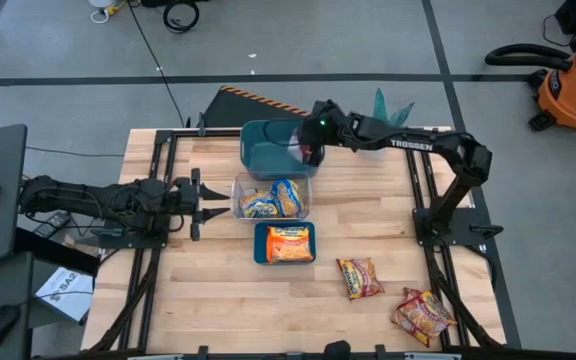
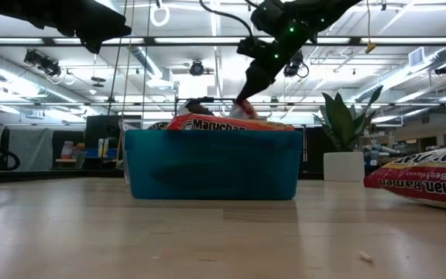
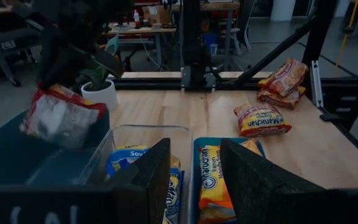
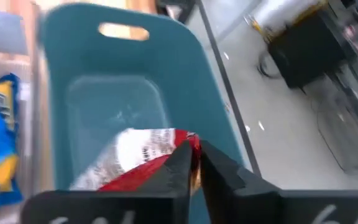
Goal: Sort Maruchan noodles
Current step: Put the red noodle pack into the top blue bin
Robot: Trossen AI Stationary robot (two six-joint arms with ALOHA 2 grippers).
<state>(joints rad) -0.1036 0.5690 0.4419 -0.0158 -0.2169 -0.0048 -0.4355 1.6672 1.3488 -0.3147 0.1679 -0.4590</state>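
Maruchan noodles, small crinkly plastic ramen packets, lie partly sorted on our wooden counter. Yellow-and-blue packets fill the clear plastic bin in the middle, and orange packets sit in the small blue tray just in front of it.

Our right gripper hangs over the large teal bin at the far edge, its fingers pinched on the corner of a red-and-white packet that dangles inside the bin's walls, above a floor that looks bare. We judge this packet is about to be let go there.

Our left gripper waits just beside the clear bin with its fingers apart and nothing between them.

Three dark red packets remain loose: one near the tray, two overlapping close to the counter's front right corner. We judge the job a little over half done.

The counter around the loose packets is open, so approach from above looks easy. The corner packets lie close to the edge and the black frame rail, leaving less margin there.
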